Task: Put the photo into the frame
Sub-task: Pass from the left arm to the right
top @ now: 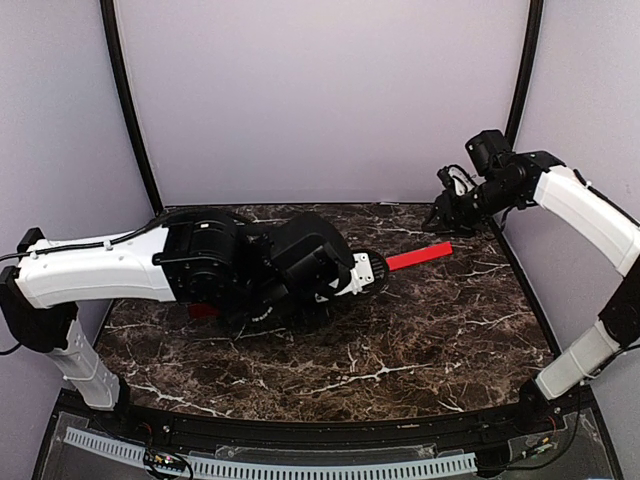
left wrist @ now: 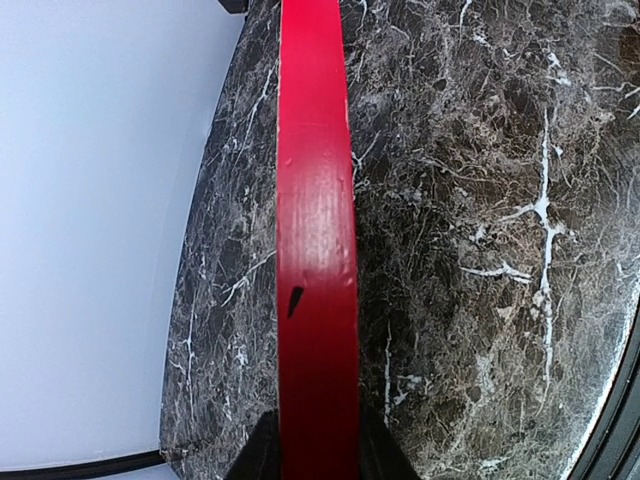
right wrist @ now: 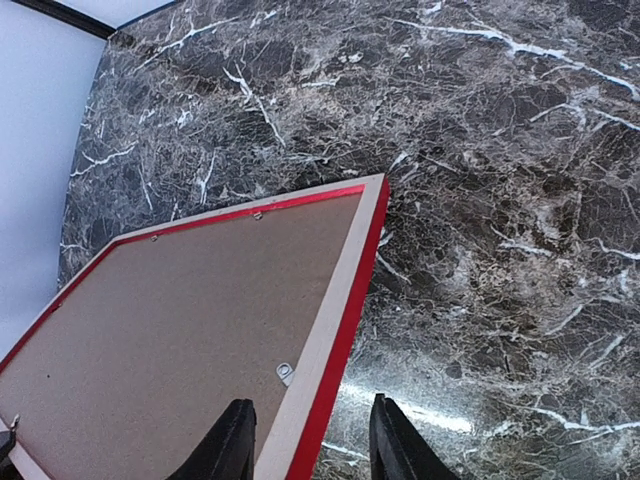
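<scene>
The frame shows in the top view mainly as a thin red strip sticking out to the right of my left arm. My left gripper is shut on it. In the left wrist view the red bar runs straight between the two fingers. My right gripper hovers at the strip's far right end and stands open. In the right wrist view its fingers straddle the frame's pale wood and red edge with a gap on each side. A brown backing board fills the frame's back. The photo is hidden.
The dark marble table lies under both arms. Its straight far edge meets a pale wall. A small metal tab sits on the backing board near the frame's edge. Black poles stand at the back corners.
</scene>
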Tool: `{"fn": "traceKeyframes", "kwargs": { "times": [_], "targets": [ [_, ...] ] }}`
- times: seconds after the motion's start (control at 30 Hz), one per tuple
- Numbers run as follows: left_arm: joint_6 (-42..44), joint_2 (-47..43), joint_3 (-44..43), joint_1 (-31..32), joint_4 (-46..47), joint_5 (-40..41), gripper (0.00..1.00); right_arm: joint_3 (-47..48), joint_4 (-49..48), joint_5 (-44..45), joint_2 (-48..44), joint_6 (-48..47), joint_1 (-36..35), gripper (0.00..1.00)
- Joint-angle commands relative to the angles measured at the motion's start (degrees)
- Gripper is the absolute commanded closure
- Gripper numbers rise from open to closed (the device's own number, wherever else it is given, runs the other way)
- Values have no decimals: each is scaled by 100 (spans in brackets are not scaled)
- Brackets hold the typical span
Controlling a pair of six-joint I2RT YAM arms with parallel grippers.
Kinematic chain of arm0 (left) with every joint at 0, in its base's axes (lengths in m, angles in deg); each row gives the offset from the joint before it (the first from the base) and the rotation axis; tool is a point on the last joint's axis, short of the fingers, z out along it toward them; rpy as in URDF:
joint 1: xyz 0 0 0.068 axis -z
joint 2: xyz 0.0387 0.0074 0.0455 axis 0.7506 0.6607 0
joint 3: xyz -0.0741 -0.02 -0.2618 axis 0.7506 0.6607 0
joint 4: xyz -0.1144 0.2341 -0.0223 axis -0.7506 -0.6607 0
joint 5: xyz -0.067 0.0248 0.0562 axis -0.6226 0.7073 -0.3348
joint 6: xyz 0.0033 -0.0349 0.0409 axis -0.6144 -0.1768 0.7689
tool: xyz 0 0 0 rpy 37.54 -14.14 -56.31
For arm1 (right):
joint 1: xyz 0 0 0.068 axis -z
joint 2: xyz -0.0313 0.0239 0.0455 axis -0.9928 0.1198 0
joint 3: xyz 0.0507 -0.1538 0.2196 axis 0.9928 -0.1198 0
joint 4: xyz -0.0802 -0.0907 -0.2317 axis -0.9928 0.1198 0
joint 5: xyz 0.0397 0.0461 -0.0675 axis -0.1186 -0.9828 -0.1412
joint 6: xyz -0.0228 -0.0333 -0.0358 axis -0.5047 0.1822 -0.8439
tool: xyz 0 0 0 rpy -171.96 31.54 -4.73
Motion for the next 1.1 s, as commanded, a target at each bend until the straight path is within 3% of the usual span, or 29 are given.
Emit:
{"fn": "traceKeyframes", "kwargs": {
  "times": [0.0,0.3,0.47,0.57,0.63,0.8,1.07],
  "targets": [
    [125,-272,-688,-258,-327,-63,100,143,-172,-120,-253,-72,193,60],
    [298,-473,-1159,-891,-496,-1168,100,78,-873,-270,-778,-335,322,51],
    [512,-636,-1438,-1394,-602,-2107,100,-42,-1611,-838,-1125,-626,306,44],
    [625,-742,-1447,-1683,-554,-2624,100,-129,-1951,-1113,-1267,-843,277,31],
    [718,-760,-1490,-1861,-556,-2766,100,-108,-2087,-1247,-1329,-1055,225,28],
    [913,-805,-1616,-2250,-532,-3207,100,347,-1962,-1397,-1255,-1849,-16,23],
    [1034,-631,-2049,-2524,-749,-3848,100,1343,-839,-1237,-616,-3173,-470,19]
  ]
}}
